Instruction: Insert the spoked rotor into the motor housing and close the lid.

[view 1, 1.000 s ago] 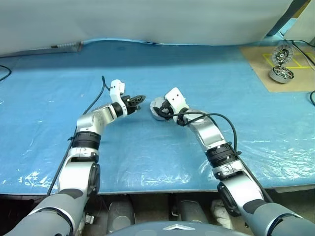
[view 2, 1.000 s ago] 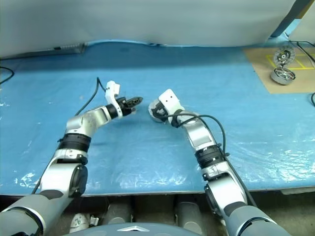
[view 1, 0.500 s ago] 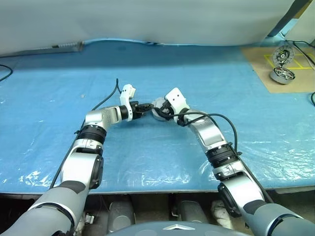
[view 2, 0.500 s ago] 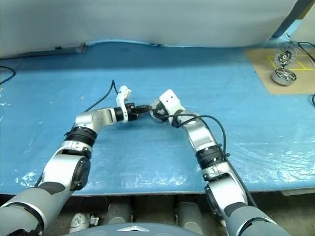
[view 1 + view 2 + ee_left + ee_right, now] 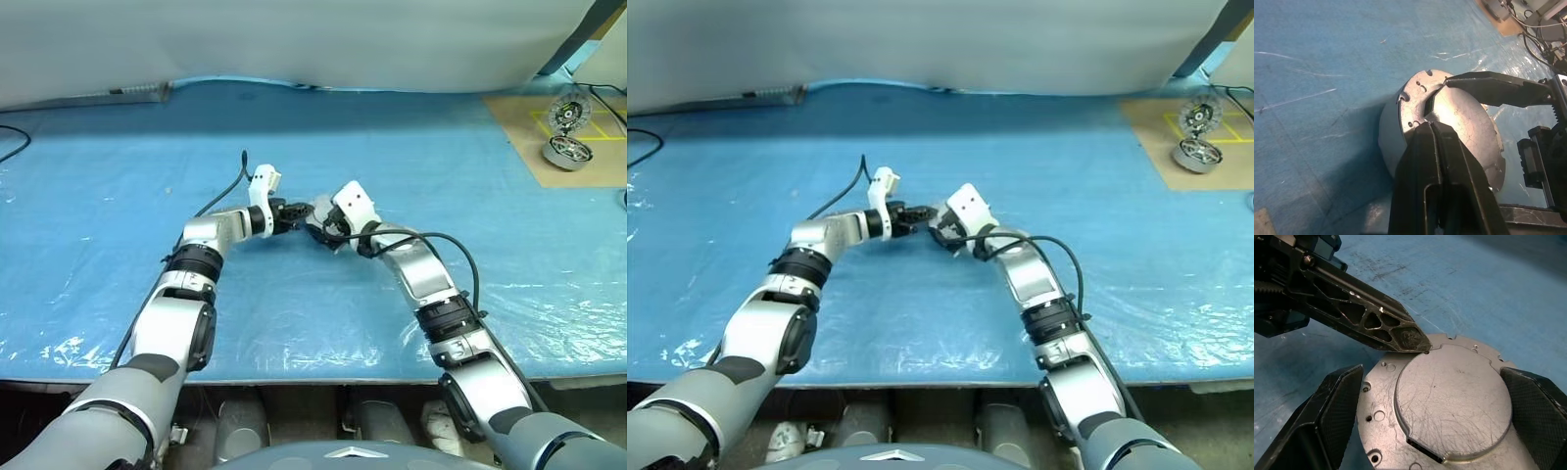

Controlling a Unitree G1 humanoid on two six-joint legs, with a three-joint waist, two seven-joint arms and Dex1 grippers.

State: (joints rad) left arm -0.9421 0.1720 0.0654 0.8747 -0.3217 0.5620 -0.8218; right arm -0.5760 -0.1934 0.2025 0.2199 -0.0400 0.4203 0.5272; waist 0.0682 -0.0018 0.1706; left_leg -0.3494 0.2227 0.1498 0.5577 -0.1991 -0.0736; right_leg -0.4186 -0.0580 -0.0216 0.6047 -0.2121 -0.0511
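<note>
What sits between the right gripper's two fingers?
A round silver motor housing, with the shut left gripper's tip on its face; the right wrist view shows it.

CENTRE: both grippers crowd housing (image 5: 318, 217) | LEFT, NEAR: blue mat (image 5: 98, 225) open | FAR RIGHT: two motor parts (image 5: 566, 132) on board

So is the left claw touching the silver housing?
Touching. The right wrist view shows the shut left claw's tip pressed on the silver housing's top face, no gap.
</note>
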